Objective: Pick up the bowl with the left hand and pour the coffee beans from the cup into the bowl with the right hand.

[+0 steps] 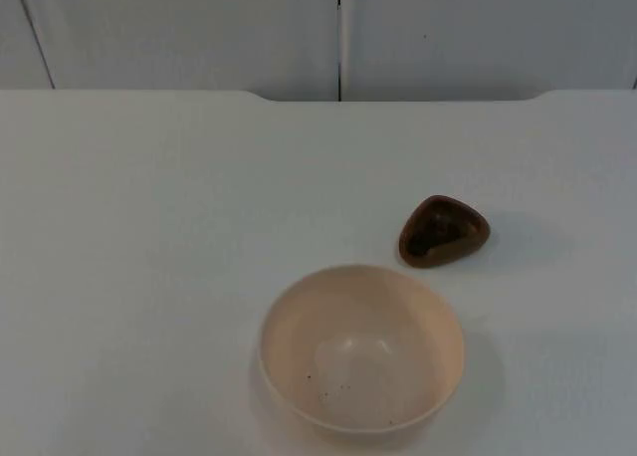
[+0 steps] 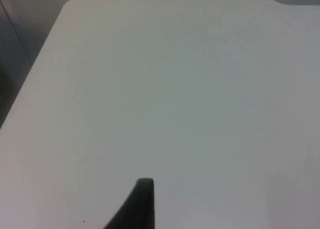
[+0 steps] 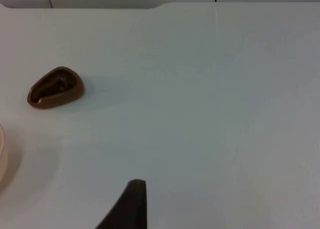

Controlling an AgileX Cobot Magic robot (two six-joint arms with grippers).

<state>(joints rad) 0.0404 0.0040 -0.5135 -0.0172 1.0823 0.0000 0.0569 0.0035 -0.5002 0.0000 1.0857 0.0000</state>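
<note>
Bowl (image 1: 361, 348) sits near the table's front edge, brown cup (image 1: 444, 231) just beyond at its one o'clock. My right gripper's view has the cup (image 3: 55, 87) at ten o'clock; whether either gripper's jaws are wide or narrow, I cannot tell.

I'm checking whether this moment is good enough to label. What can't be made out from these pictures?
- Cup contents: top view shows a dark inside, too small to tell beans apart; same in the right wrist view.
- Bowl: the right wrist view's edge cuts off all but a sliver of rim.
- Left gripper: one fingertip is seen over bare table; open or shut unknown.
- Right gripper: likewise, one fingertip.
</note>
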